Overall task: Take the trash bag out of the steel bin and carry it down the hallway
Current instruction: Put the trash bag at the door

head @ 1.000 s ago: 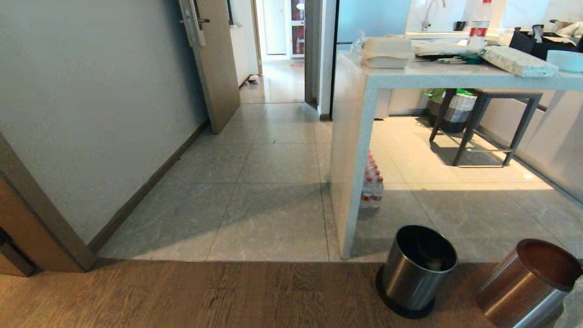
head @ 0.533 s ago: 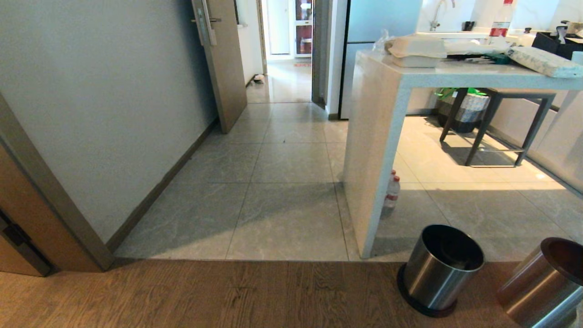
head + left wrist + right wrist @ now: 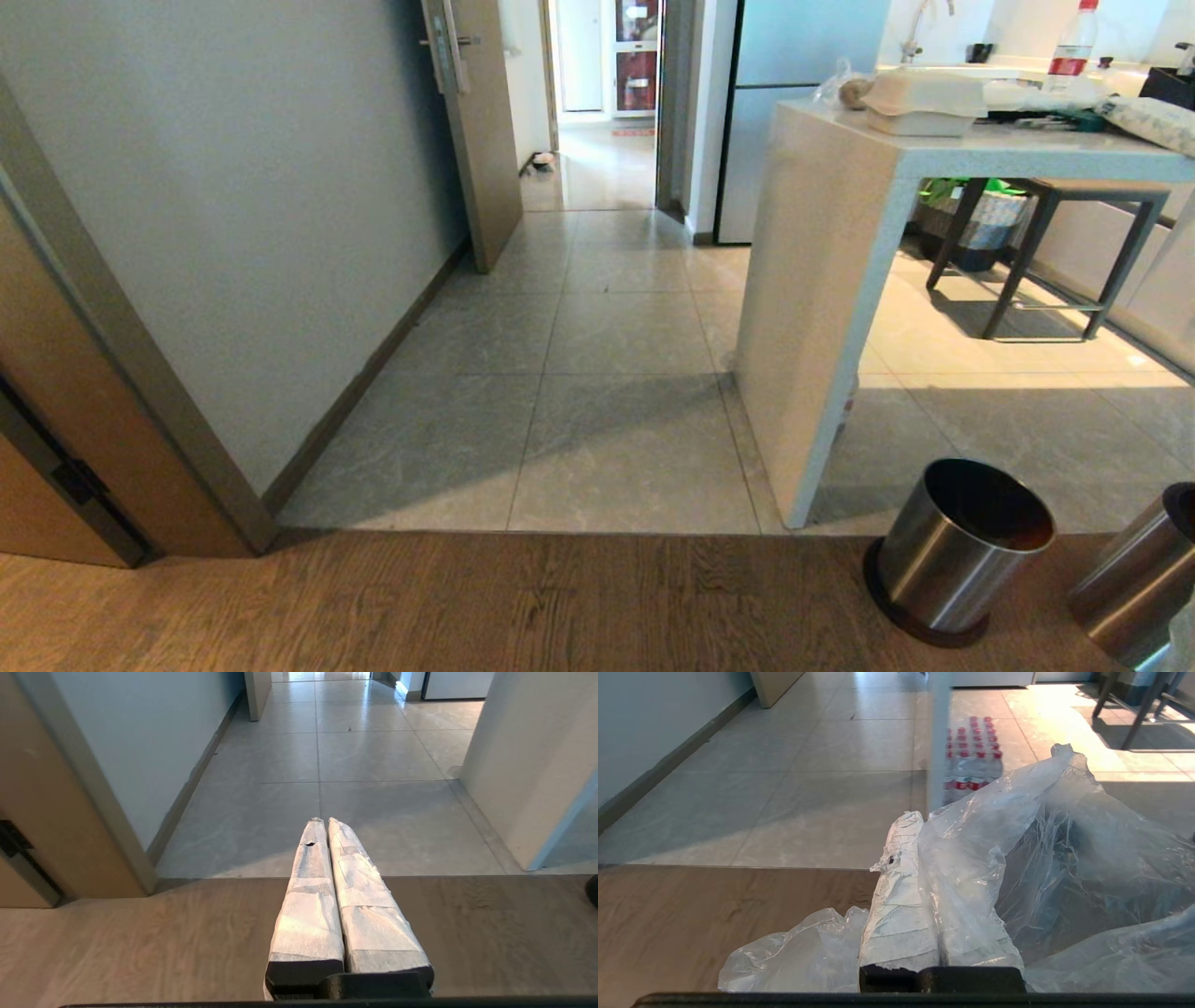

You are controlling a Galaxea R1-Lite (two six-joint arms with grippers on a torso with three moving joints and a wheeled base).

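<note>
The trash bag (image 3: 1064, 858) is thin clear plastic, bunched and crumpled around my right gripper (image 3: 922, 819), which is shut on a fold of it above the wood floor. The steel bin (image 3: 952, 560) stands on the wood strip at the lower right of the head view, its dark inside showing no bag. My left gripper (image 3: 325, 822) is shut with nothing in it, its taped fingers pointing at the hallway (image 3: 364, 751). The hallway (image 3: 607, 308) of pale glossy tiles runs straight ahead toward a far doorway. Neither gripper shows in the head view.
A white stone counter (image 3: 822, 280) walls the hallway's right side, with a stool (image 3: 1055, 252) beyond it. A grey wall (image 3: 233, 233) and an open door (image 3: 481, 131) line the left. A second, coppery bin (image 3: 1130, 583) stands at the right edge. A water bottle pack (image 3: 973, 756) sits behind the counter leg.
The whole head view has slid rightward, so the camera has swung left; bins and counter sit further right and the bottles behind the counter leg have gone out of sight.
</note>
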